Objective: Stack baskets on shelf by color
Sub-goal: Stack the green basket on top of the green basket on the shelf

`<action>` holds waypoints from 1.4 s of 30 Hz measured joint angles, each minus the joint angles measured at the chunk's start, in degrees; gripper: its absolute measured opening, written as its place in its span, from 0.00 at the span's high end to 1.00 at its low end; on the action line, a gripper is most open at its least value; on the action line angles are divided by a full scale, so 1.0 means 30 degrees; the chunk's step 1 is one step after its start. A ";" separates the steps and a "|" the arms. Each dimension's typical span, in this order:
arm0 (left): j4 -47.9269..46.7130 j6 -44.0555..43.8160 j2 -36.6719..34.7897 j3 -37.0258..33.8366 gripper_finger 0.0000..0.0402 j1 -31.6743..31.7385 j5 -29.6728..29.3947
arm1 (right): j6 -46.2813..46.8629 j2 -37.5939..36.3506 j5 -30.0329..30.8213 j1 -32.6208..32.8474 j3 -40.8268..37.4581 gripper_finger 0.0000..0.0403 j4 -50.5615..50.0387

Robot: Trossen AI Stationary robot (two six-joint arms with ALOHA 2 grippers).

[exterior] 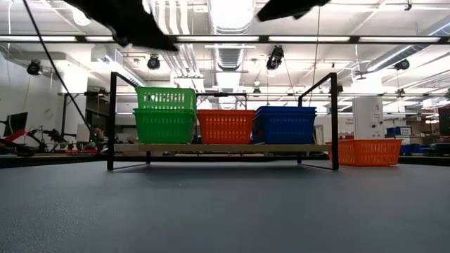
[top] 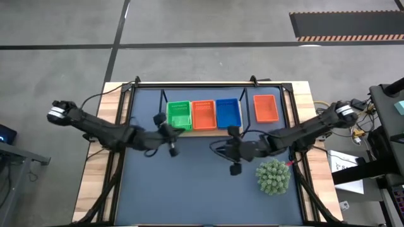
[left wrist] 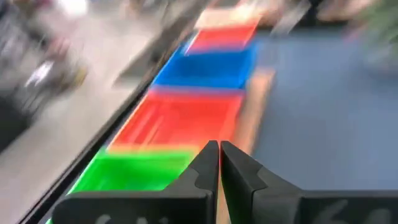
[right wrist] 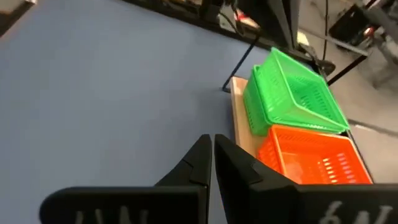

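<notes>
Nearly done, by the look: green (top: 178,115), orange-red (top: 202,114) & blue perforated plastic baskets (top: 228,113) sit on the light-wood shelf (top: 208,131), frame centre-top. One orange-red basket (top: 266,108) is off-shelf, upper right. Left tool (left wrist: 219,163) & right tool (right wrist: 211,159): fingers together, empty. Next, prob. right tool opens, grabs it.

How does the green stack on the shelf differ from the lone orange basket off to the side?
The green stack stands on the shelf at its left end, taller than its neighbours; the lone orange basket sits on the mat, outside the shelf frame, to the right. The green stack's top basket is skewed; the orange one sits level. Both have perforated sides.
</notes>
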 joint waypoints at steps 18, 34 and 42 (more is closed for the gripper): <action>-1.2009 -0.3537 0.4897 0.6484 1.00 0.2125 0.0756 | 0.0268 -0.2472 0.0699 0.0905 -0.3920 0.97 0.1698; -1.1986 -0.3691 0.5332 0.6478 1.00 0.2449 0.1187 | 0.0226 -0.2464 0.0664 0.0905 -0.4388 0.97 0.1669; -1.1831 -0.3621 0.5105 0.7232 1.00 0.2449 0.1383 | 0.0271 -0.2464 0.0633 0.0905 -0.4605 0.97 0.1695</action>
